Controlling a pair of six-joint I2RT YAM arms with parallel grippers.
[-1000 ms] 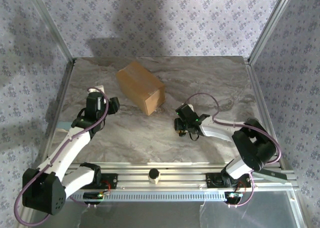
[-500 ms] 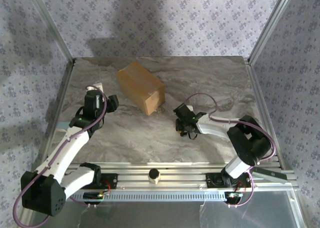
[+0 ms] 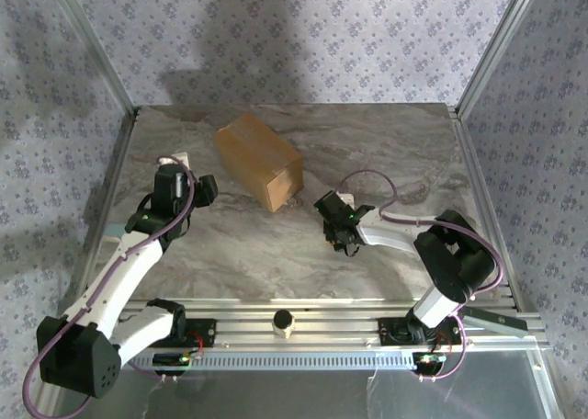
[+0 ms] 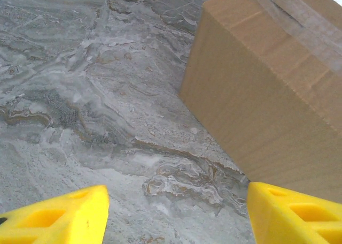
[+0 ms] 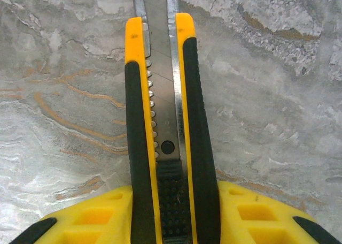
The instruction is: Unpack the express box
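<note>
The express box (image 3: 259, 160), brown cardboard with a taped seam, lies closed on the marble table (image 3: 413, 152) at the back left of centre. In the left wrist view its side (image 4: 267, 94) fills the upper right. My left gripper (image 3: 196, 189) hovers just left of the box, and its yellow fingertips stand wide apart over bare table (image 4: 176, 212). My right gripper (image 3: 333, 224) sits low on the table, in front of and to the right of the box. It is shut on a yellow-and-black utility knife (image 5: 165, 121), whose metal blade slide points away from the wrist.
A small tan cylinder (image 3: 283, 322) stands on the aluminium rail at the near edge. Metal frame posts and patterned walls close in the table's left, right and back sides. A white object (image 3: 180, 160) shows beside the left wrist.
The right jaws have narrowed onto the knife, and that gripper has shifted slightly left toward the box. The left arm has barely moved.
</note>
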